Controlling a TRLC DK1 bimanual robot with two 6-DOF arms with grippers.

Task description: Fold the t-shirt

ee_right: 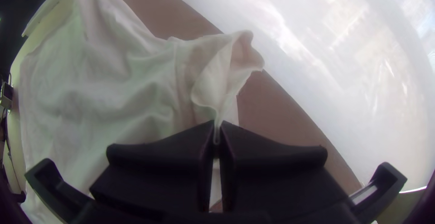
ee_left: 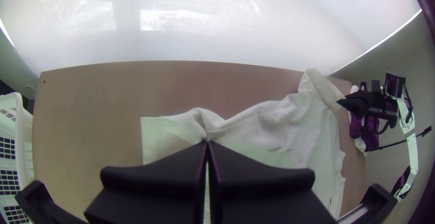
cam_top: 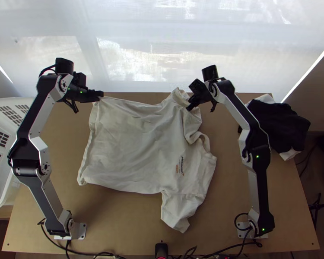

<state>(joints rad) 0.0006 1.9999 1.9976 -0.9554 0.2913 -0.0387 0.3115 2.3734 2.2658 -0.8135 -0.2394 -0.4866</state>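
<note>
"Where was the shirt, please?"

"The pale t-shirt (cam_top: 131, 146) was on the wooden table (cam_top: 119, 228), mostly spread, with its hem toward the left arm and its collar side toward the right arm. The near sleeve (cam_top: 177, 216) pointed to the near edge. The far sleeve (cam_top: 177, 96) reached the line of the far edge; it was held up above the wood there."

"And the tools?"

"The left gripper (cam_top: 102, 93) had its fingers closed together on the cloth near the far hem corner. The right gripper (cam_top: 189, 108) was clamped on a fold at the far sleeve."

"How much room was there?"

"A wide band of wood lay between the shirt and the near edge, and a narrower one between the hem and the left arm. At the far side, the distance was small, and a white sheet (cam_top: 140, 77) stood just behind. The white basket (cam_top: 6, 190) was at the left edge. A dark pile of cloth (cam_top: 278, 125) went past the right edge, behind the right arm."

"What did each view add?"

"From the top I saw the whole outline and the small print (cam_top: 179, 166) on the chest. The left wrist view gave the hem corner as a flat flap beside the fingertips, with creases running into them. The right wrist view gave the curled sleeve opening, and the pinched fold between the fingertips."
</note>
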